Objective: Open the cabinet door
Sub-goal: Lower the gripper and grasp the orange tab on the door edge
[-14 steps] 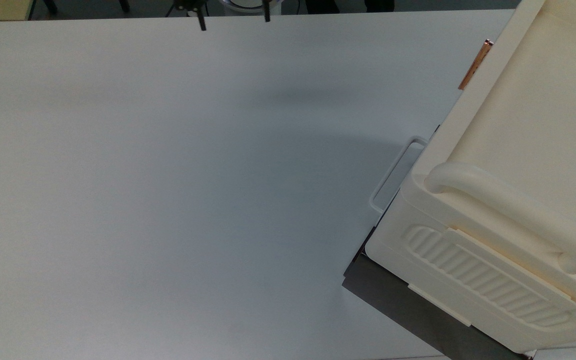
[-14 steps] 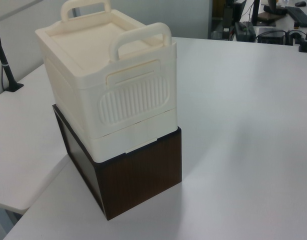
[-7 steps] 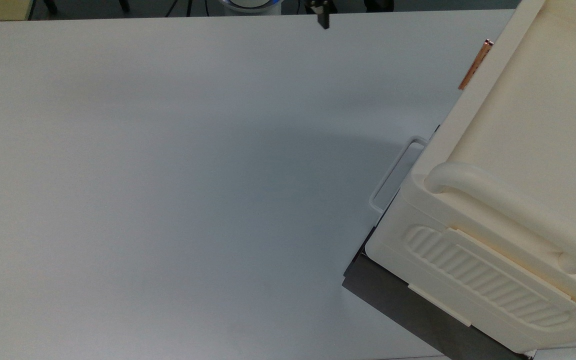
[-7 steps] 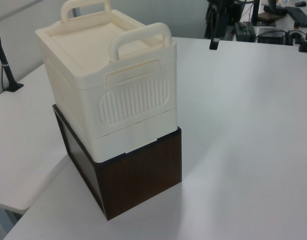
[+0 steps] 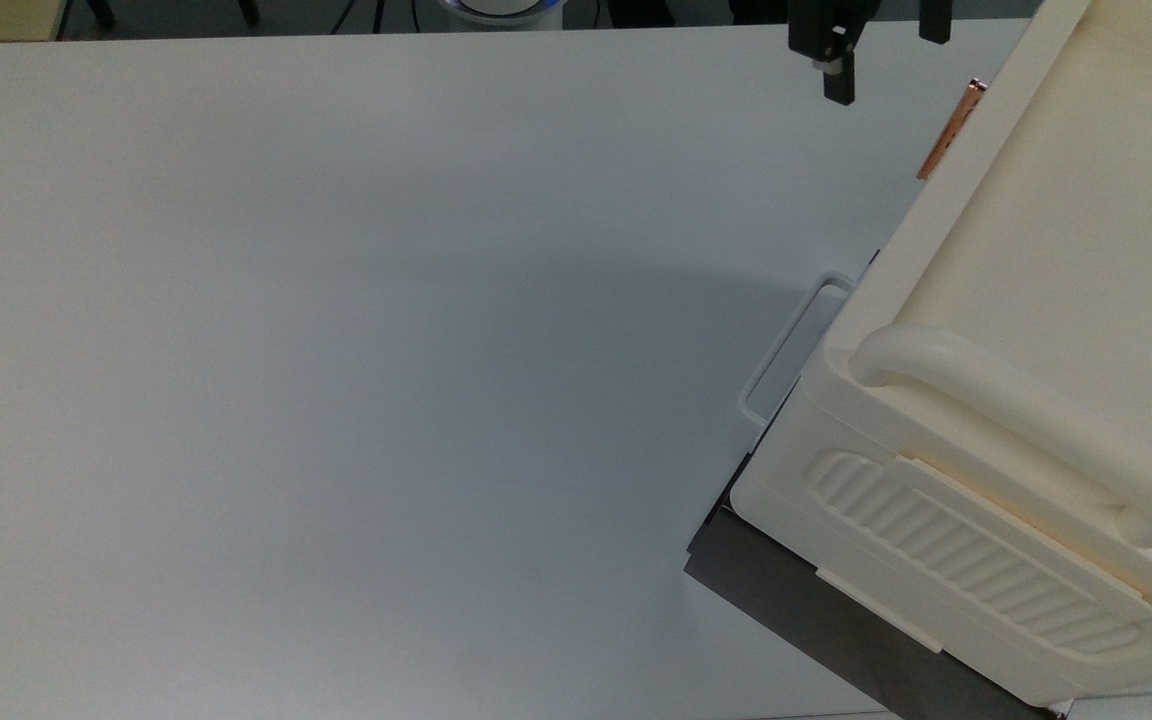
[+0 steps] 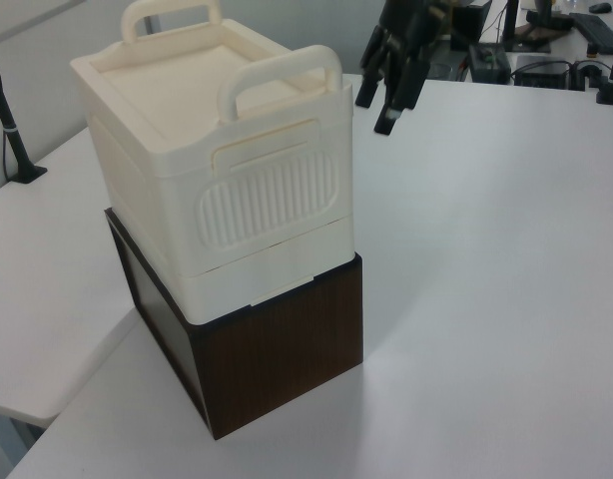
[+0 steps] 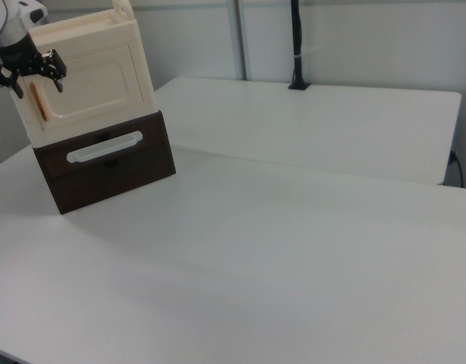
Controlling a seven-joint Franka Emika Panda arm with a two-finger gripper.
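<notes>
At the right view's upper left, the gripper point(image 7: 28, 76) hovers with fingers spread and empty just above the upright copper handle point(image 7: 38, 101) of the closed cabinet door point(image 7: 92, 91).

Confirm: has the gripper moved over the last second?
Yes. In the top view the gripper has travelled along the table's far edge toward the top view's right, now close to the copper handle of the cabinet door.

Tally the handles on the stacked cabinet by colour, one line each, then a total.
Cream arched carry handles: 2
Copper-orange bar handle on the cabinet door: 1
White wire loop handle on the dark drawer: 1
Total: 4
</notes>
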